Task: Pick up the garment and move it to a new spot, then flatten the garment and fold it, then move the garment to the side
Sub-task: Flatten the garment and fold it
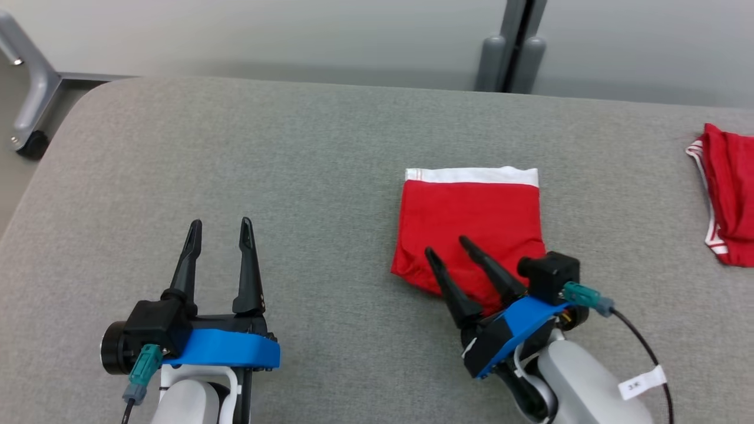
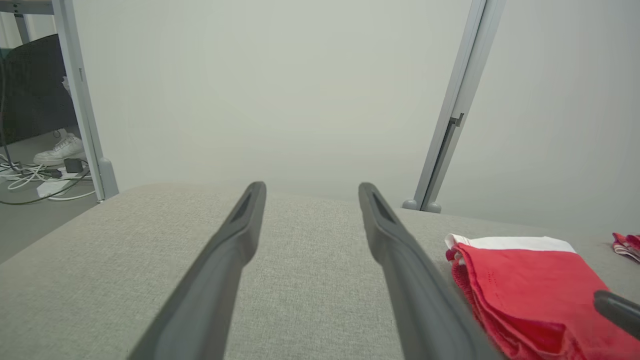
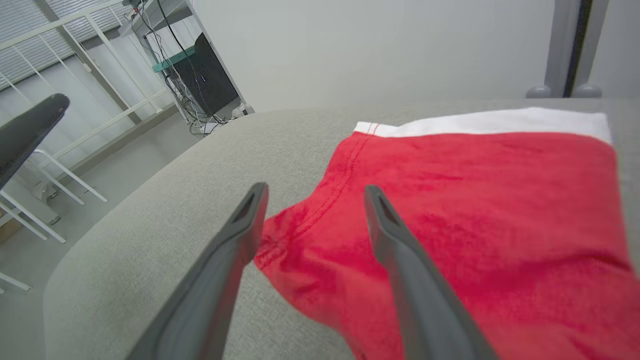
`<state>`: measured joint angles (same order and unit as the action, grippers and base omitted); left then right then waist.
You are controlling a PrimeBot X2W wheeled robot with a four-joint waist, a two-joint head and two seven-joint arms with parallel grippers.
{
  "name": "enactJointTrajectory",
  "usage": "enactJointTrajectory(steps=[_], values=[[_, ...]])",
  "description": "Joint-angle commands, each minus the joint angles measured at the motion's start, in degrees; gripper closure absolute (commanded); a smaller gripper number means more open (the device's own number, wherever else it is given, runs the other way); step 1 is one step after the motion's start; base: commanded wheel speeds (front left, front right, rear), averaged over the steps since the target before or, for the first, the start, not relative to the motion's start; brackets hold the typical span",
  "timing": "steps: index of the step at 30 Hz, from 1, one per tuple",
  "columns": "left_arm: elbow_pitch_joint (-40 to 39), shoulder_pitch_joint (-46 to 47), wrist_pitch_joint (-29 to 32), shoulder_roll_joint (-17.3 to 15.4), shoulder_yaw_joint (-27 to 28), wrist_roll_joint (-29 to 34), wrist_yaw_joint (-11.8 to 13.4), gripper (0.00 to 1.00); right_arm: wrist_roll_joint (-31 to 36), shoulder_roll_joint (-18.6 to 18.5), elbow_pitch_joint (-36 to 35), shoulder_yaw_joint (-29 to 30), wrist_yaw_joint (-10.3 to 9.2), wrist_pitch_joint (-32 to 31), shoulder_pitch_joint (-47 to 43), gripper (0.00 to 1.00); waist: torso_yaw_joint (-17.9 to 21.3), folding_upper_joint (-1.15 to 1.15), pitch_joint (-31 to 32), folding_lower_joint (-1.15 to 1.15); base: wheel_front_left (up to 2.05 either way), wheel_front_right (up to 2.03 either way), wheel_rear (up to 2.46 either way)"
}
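The garment [image 1: 471,221] is a folded red pair of shorts with a white waistband along its far edge, lying flat on the grey padded table [image 1: 294,176]. My right gripper [image 1: 447,245] stands open just above the garment's near left corner, fingers apart with nothing between them; the right wrist view shows the red cloth [image 3: 475,210] spread under and beyond the right finger, with mostly bare table around the left one. My left gripper [image 1: 221,227] rests open over bare table to the left, well apart from the garment, which lies at the right in the left wrist view [image 2: 525,280].
A second red garment with white trim [image 1: 727,206] lies at the table's far right edge. Behind the table stand a pale wall and a grey post [image 1: 512,53]. A metal frame leg with a caster [image 1: 29,88] is off the table's left corner.
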<state>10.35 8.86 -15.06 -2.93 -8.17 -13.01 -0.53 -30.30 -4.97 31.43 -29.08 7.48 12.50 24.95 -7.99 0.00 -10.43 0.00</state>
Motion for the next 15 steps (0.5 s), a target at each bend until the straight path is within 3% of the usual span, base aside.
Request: enactJointTrajectory(steps=[1, 8, 15], values=[[0.0, -0.1, -0.1, 0.1, 0.2, 0.2, -0.1, 0.0, 0.6, -1.0, -0.6, 0.4, 0.04, 0.6, 0.1, 0.0, 1.0, 0.0, 0.7, 0.0, 0.0, 0.0, 0.0], [1.0, 0.0, -0.1, 0.0, 1.0, 1.3, -0.4, 0.0, 4.6, -4.7, -5.5, 7.2, 0.04, 2.4, -2.9, 0.0, 5.3, 0.0, 2.5, 0.0, 0.0, 0.0, 0.0], [2.2, -0.6, -0.1, -0.2, 2.4, 2.2, -0.4, 0.0, 9.5, -4.9, -10.7, 16.9, 0.04, 2.7, -7.4, 0.0, 8.8, 0.0, 3.5, 0.0, 0.0, 0.0, 0.0]])
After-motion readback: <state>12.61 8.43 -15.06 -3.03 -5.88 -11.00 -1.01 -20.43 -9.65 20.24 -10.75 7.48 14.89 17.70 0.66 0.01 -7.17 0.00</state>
